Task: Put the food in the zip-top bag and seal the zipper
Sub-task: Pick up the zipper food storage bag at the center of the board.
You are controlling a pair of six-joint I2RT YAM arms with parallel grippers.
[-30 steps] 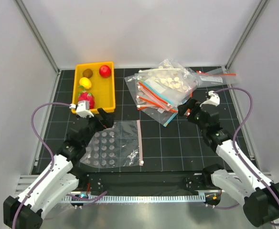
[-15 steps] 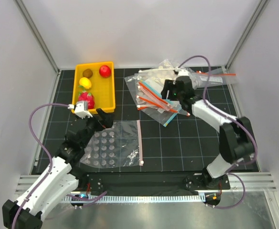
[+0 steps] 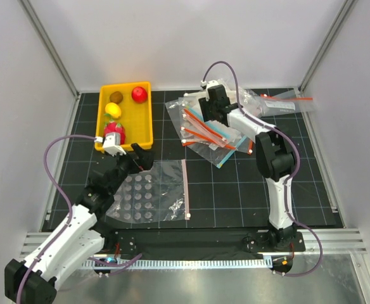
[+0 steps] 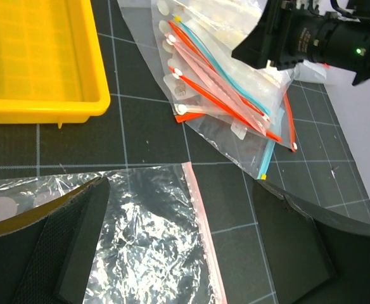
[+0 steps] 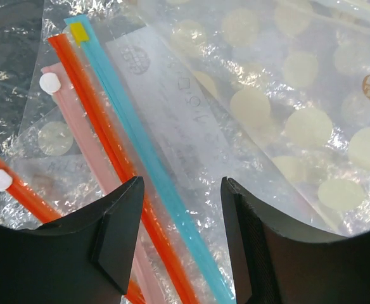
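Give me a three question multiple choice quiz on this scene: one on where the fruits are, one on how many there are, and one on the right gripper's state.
1. Where are the toy fruits?
A) in the yellow tray
B) inside a bag
C) loose on the mat

2. How many toy fruits are there?
A) two
B) four
C) six

3. The right gripper is:
A) shut on a fruit
B) open over the pile of bags
C) shut on a tray rim

Answers:
1 A: all of them sit within the tray's walls.
2 B: a pink-red, a yellow, a red and a brown one show.
3 B: its fingers stand apart with nothing between them, above the light-blue zipper.
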